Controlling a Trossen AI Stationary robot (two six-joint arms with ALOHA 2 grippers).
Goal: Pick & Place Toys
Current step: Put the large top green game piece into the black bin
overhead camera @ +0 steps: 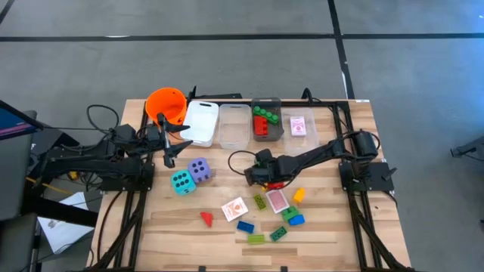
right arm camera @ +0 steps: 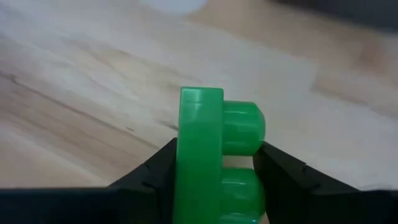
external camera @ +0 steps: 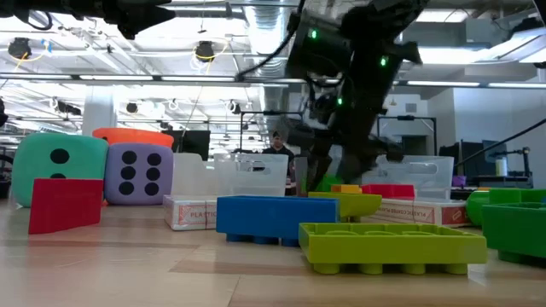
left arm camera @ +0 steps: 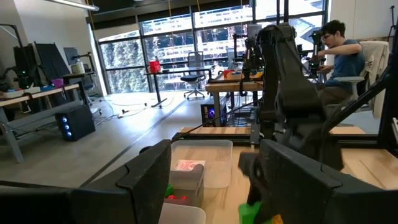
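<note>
Right up close in the right wrist view, a bright green plastic brick with round studs (right arm camera: 211, 155) stands on edge between the right gripper's (right arm camera: 214, 171) two dark fingers. Those fingers touch its two sides, so the brick looks clamped. From above, this gripper (overhead camera: 261, 175) sits near the middle of the wooden table (overhead camera: 325, 227). More toy bricks and red-backed playing cards (overhead camera: 277, 200) lie toward five o'clock from it. The clear plastic bins (overhead camera: 234, 125) stand at twelve o'clock. The left gripper (overhead camera: 172, 151) waits at nine o'clock by the orange bucket (overhead camera: 167, 106), fingers apart and holding nothing. This looks like the carrying step. Next, carry the brick on over to a bin.
</note>
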